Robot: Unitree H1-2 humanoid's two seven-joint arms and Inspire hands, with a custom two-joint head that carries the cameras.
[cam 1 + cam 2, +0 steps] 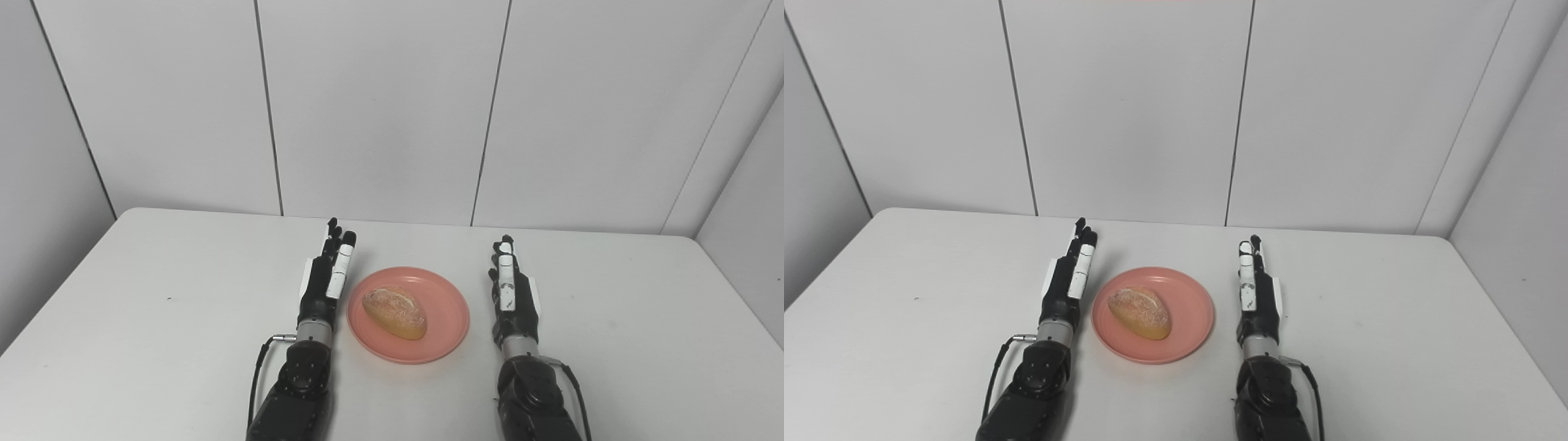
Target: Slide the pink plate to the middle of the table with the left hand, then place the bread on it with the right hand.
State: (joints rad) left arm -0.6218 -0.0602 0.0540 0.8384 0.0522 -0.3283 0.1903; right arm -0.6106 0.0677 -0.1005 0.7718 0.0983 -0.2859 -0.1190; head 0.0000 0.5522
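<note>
Left robot hand (323, 278) rests on the white surface (153, 318), fingers straight, holding nothing, just beside the pink plate (445, 324) rim. Plate sits mid-surface, bread (395, 312) already lying on it. Right robot hand (513, 294) is also flat and empty, a bit apart from the plate. Task looks done. Risk: left pulling back could clip the rim, shift the plate, roll the bread off.
</note>
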